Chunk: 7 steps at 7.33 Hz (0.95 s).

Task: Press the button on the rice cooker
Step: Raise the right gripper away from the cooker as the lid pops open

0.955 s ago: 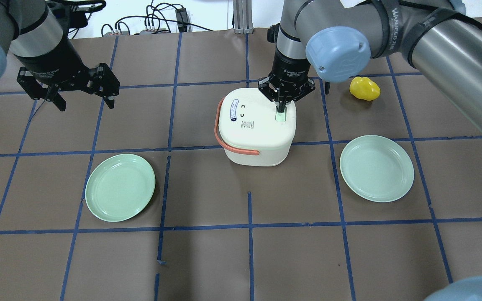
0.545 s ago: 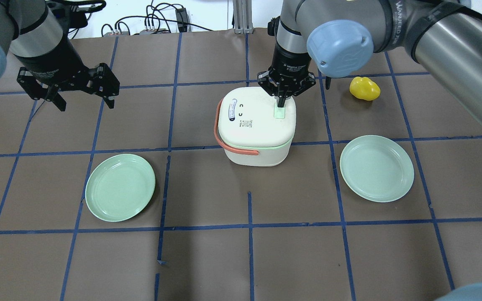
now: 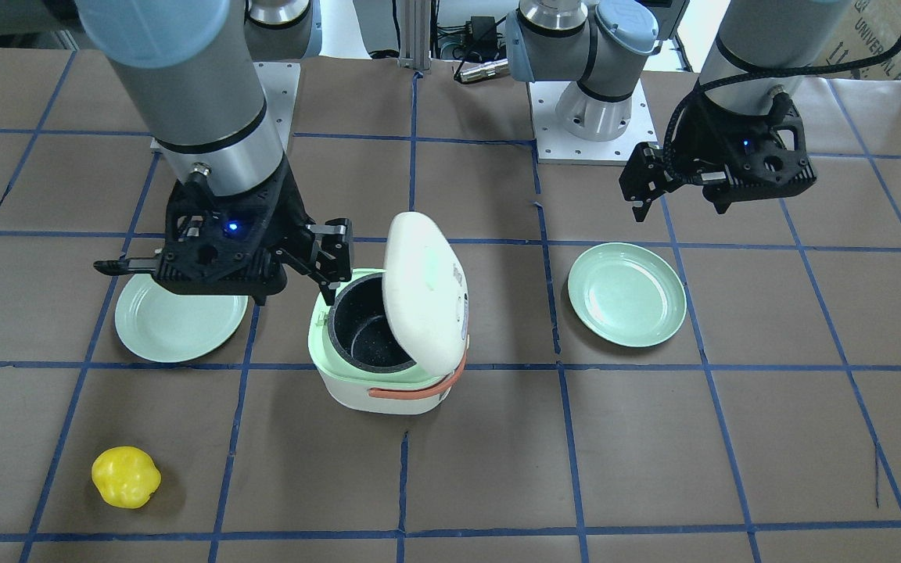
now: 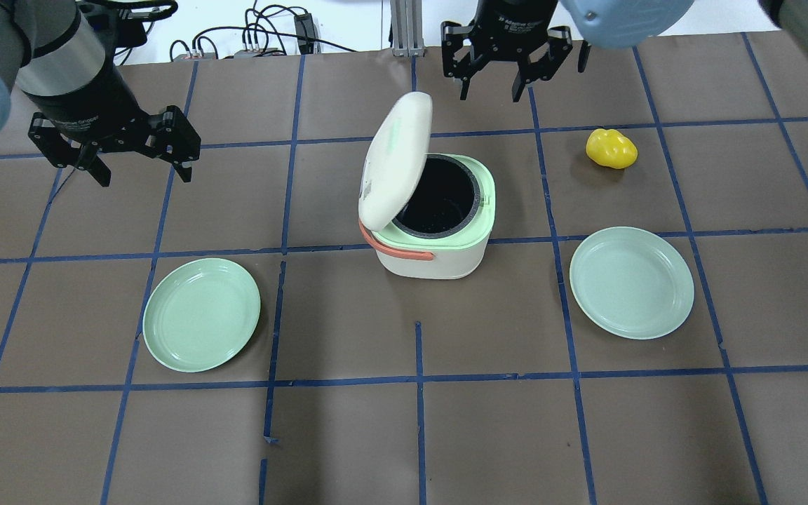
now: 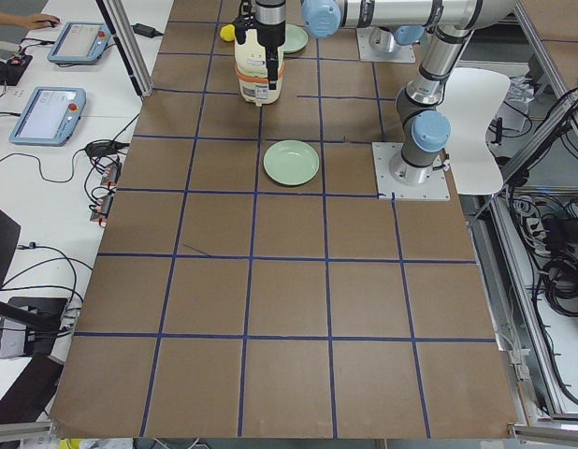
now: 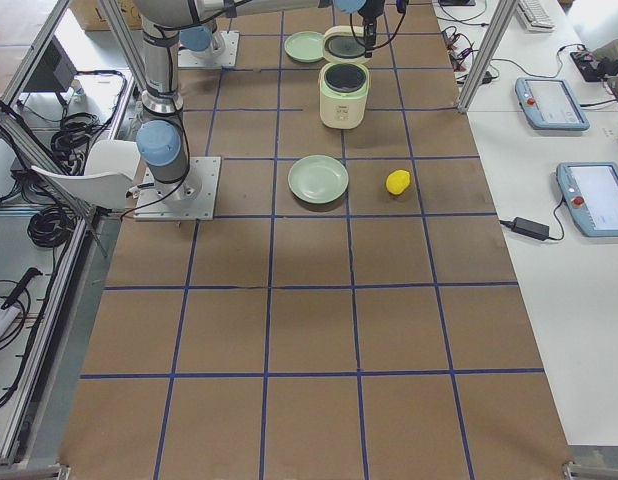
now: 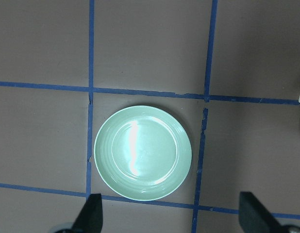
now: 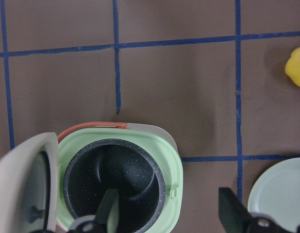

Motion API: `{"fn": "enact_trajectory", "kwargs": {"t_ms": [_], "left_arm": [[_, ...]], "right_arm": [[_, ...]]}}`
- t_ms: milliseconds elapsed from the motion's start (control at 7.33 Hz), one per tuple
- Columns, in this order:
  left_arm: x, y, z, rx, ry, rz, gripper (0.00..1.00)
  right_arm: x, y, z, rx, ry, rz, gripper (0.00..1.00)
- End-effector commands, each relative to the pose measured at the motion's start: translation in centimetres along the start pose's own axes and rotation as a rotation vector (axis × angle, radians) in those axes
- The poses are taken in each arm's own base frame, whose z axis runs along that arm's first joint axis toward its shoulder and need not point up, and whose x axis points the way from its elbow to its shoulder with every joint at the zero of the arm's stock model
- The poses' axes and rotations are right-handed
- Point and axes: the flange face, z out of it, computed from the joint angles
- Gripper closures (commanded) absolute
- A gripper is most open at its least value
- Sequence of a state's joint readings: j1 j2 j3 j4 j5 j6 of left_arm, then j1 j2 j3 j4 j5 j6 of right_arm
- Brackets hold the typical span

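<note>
The rice cooker [image 4: 439, 263] is seen standing upright near the middle of the table [image 4: 404, 435], between 2 green plates, 1 [image 4: 201, 313] on the robot's left and 1 [image 4: 631, 282] on its right, both set slightly nearer the robot. Its lid [image 4: 395, 158] is raised on the side toward the robot's left and held steeply tilted, almost on edge, with the inner face turned toward the robot's right; in the overhead view the lid's long axis runs away from the robot. The dark inner pot [image 4: 439, 203] is exposed and opens straight up inside a pale green rim [image 4: 486, 200]. An orange handle [image 4: 404, 251] is wrapped around the body's left side. The right gripper [image 4: 492, 90] is held above the cooker, apart from it, with the jaws spread wide and nothing gripped. The left gripper [image 4: 144, 170] is held well apart to the robot's left, jaws likewise spread wide and empty. A yellow object [image 4: 611, 148] lies on the table to the cooker's right.
</note>
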<state>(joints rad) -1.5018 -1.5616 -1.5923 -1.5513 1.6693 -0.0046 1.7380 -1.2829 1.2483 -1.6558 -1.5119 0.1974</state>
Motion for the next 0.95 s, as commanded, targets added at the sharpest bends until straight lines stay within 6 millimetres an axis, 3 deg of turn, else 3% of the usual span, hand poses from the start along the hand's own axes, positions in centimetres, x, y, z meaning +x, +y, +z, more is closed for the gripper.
{"fn": "enact_trajectory", "kwargs": {"t_ms": [0, 136, 409, 545, 818], "left_arm": [[0.0, 0.0, 0.0, 0.000, 0.000, 0.000, 0.00], [0.0, 0.0, 0.0, 0.000, 0.000, 0.000, 0.00], [0.0, 0.0, 0.0, 0.000, 0.000, 0.000, 0.00], [0.0, 0.0, 0.0, 0.000, 0.000, 0.000, 0.00], [0.0, 0.0, 0.0, 0.000, 0.000, 0.000, 0.00]], "right_arm": [[5.3, -1.2, -2.0, 0.023, 0.032, -0.105, 0.04], [8.1, -0.5, -2.0, -0.018, 0.037, -0.103, 0.04], [12.7, 3.2, -2.3, -0.047, 0.035, -0.111, 0.06], [13.9, 4.4, -1.1, -0.066, 0.045, -0.101, 0.06], [14.3, 4.7, -1.1, -0.068, 0.061, -0.095, 0.05]]}}
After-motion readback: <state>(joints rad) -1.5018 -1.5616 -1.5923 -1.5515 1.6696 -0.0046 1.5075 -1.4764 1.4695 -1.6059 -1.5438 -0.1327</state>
